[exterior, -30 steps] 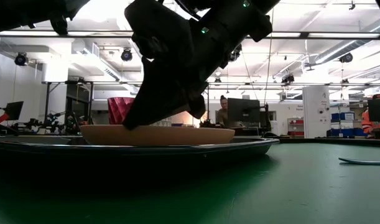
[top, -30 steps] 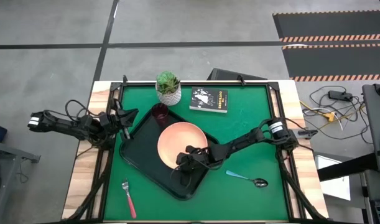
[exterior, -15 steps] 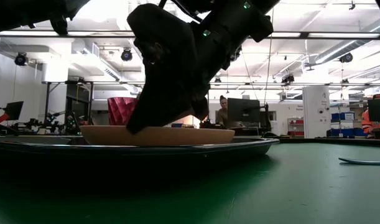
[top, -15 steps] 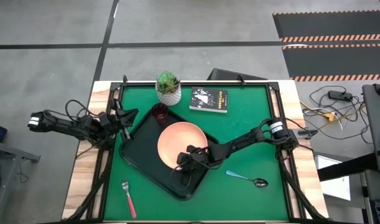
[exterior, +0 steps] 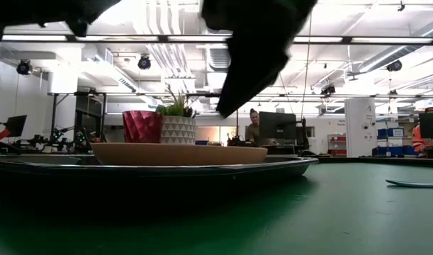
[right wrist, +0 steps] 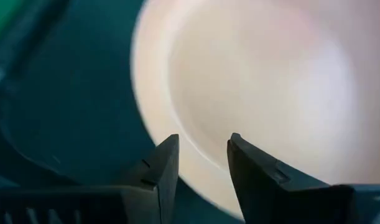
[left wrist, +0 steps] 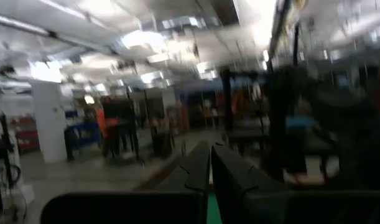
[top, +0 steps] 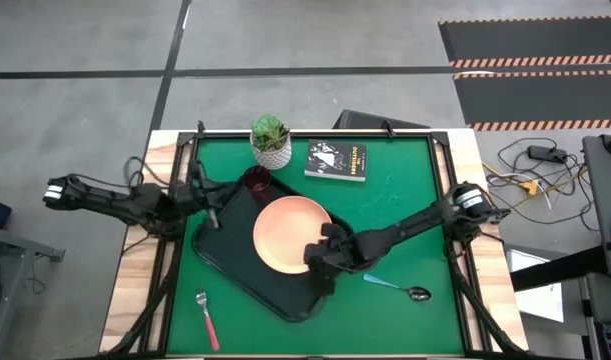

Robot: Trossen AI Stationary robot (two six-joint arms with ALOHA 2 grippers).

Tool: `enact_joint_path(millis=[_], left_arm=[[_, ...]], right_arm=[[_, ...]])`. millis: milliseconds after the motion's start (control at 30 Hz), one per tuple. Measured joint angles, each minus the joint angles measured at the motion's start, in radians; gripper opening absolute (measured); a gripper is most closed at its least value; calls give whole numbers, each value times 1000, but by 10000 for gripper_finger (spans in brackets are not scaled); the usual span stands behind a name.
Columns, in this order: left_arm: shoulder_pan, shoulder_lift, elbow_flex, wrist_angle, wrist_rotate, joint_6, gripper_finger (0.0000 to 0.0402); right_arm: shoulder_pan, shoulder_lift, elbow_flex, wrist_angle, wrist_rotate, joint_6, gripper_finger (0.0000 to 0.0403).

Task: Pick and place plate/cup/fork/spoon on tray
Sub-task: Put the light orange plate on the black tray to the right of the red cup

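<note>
Well, from above, the black tray lies slantwise on the green table, toward its left half. The plate sits flat in the tray, and the cup stands in the tray's far corner, close to the plate's rim but apart from it. The right gripper hangs over the plate's near right edge, above the tray's right rim; its fingers stand apart and grip nothing. The left gripper is high above the tray's far left edge and the cup, fingers together and empty. The fork lies near the table's near left corner, outside the tray. The spoon lies on the table to the right of the tray, toward the near edge. A potted plant and a small black book sit along the far edge.

From table height, the plate rests level in the tray, with the cup and the potted plant behind it. The spoon shows at the right edge of the table.

The left wrist view shows two dark fingers pressed together, with the room beyond.

The right wrist view shows two fingers parted above the plate's rim, with the tray's dark floor beside it.
</note>
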Motion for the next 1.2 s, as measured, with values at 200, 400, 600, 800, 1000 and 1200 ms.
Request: enact_joint_path(millis=[200,400,600,800,1000,1200], left_arm=[[-14,187,205,-426,7,-178,0],[-107,420,301,-637,129,-406,0],[-201,614,454,-1044,132,-686,0],[-195,760,540,-1324,107,-843,0],[-176,849,569,-1397,86,-843,0],[-140,909,564,-1366,-31,-840,0]], right_arm=[[48,-82,-91,-23,117,-76,97],[51,-219,-254,3,147,-160,65],[30,-439,-462,182,215,-287,43],[12,-679,-677,563,213,-492,33],[12,-892,-829,734,200,-585,33],[12,-1072,-927,750,177,-592,33]])
